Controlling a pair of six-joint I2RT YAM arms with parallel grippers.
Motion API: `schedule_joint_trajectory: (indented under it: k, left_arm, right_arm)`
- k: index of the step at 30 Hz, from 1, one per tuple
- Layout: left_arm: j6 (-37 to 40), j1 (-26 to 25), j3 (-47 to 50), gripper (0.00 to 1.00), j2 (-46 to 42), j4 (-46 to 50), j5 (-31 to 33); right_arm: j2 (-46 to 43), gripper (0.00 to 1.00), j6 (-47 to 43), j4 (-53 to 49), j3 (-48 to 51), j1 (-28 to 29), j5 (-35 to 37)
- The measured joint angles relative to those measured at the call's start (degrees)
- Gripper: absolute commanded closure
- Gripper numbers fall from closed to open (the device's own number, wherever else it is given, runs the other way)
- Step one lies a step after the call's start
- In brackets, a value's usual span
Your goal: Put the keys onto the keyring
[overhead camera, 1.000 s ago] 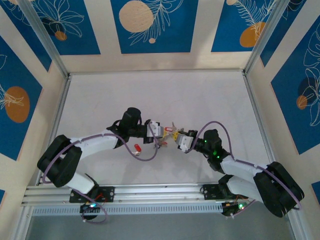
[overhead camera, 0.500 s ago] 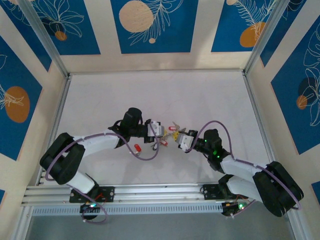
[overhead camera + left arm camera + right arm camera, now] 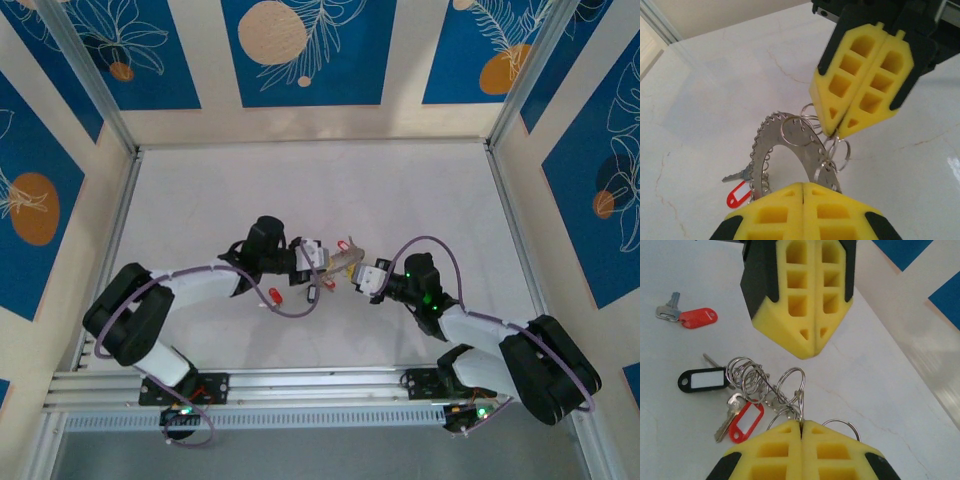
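Left gripper (image 3: 803,186) was fully closed, pinching the keyring (image 3: 758,157) at bottom centre of the left wrist frame. The toothed band arched up from the pads toward frame middle. Right gripper (image 3: 838,132) sat at upper right, jaws likewise pressed together on a thin split ring (image 3: 801,405) close against the band. In the top view both tips met nose to nose mid-table (image 3: 420,190).

In the right wrist view a cluster of wire loops sat lower centre, with a red-tagged key (image 3: 746,421) and a black tag (image 3: 702,380) on its left. One loose key (image 3: 689,317) with a red tag lay apart, upper left.

Judged step: threading the split ring onto the keyring. To do it well, the left should keep the band fixed and the right should turn the loop in small arcs so its gap rides onto the band. No hard pulling, since thin wire could slip from the foam pads. Couldn't tell whether the loop was already through.
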State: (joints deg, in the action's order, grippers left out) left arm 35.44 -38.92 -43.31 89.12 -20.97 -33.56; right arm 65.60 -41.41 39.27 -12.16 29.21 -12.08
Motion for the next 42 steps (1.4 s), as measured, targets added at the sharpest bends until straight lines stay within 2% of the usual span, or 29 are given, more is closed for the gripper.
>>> schedule_joint_trajectory:
  k: [1,3,5,11,14,17,22,29,30,32,36,39,42]
  left_arm:
    - [0.28,0.00,-0.59,0.82,0.26,0.98,-0.02]
    - [1.33,0.00,-1.53,0.79,0.37,3.23,-0.55]
    - [2.75,0.00,-2.03,0.69,0.37,4.85,-1.25]
    - [5.70,0.00,-5.07,0.67,2.47,10.40,-2.97]
    - [5.73,0.00,-6.93,0.68,4.57,12.02,-3.02]
    - [5.73,0.00,-7.32,0.73,5.57,12.94,-3.06]
    - [5.75,0.00,-7.32,0.93,6.51,13.00,-2.97]
    - [5.44,-0.13,-7.32,0.94,6.64,12.90,-2.84]
    - [5.42,-0.17,-7.32,0.92,6.64,12.90,-2.86]
    - [5.07,-0.28,-7.32,0.80,6.71,12.83,-2.89]
    - [4.74,-0.61,-7.32,0.74,7.34,11.85,-3.58]
    - [4.59,-0.98,-7.32,0.77,7.85,11.58,-3.89]
    - [4.66,-1.40,-7.34,0.85,8.11,11.41,-3.78]
  right_arm:
    - [0.00,1.00,-0.17,-0.15,0.00,0.00,0.00]
    - [0.09,1.00,-0.22,-0.20,-0.02,0.00,-0.02]
    - [0.35,1.00,-0.39,-0.31,-0.11,-0.11,-0.22]
    - [1.22,1.00,-0.61,-0.35,-0.39,-0.22,-0.63]
    - [1.73,1.00,-0.66,-0.31,-0.66,-0.37,-0.92]
    - [2.21,1.00,-0.79,-0.50,-0.83,-0.42,-1.05]
    - [2.89,1.00,-0.85,-0.74,-0.90,-0.42,-1.03]
    - [2.97,1.00,-1.25,-0.72,-0.92,-0.52,-1.03]
    - [2.99,1.00,-1.25,-0.72,-0.92,-0.52,-1.05]
    - [3.30,1.00,-1.25,-0.48,-0.92,-0.52,-1.05]
    - [3.67,1.00,-1.25,-0.31,-0.92,-0.52,-1.05]
    - [3.67,1.00,-1.25,-0.24,-0.92,-0.52,-1.05]
    - [3.74,1.00,-1.25,-0.26,-0.92,-0.52,-1.05]
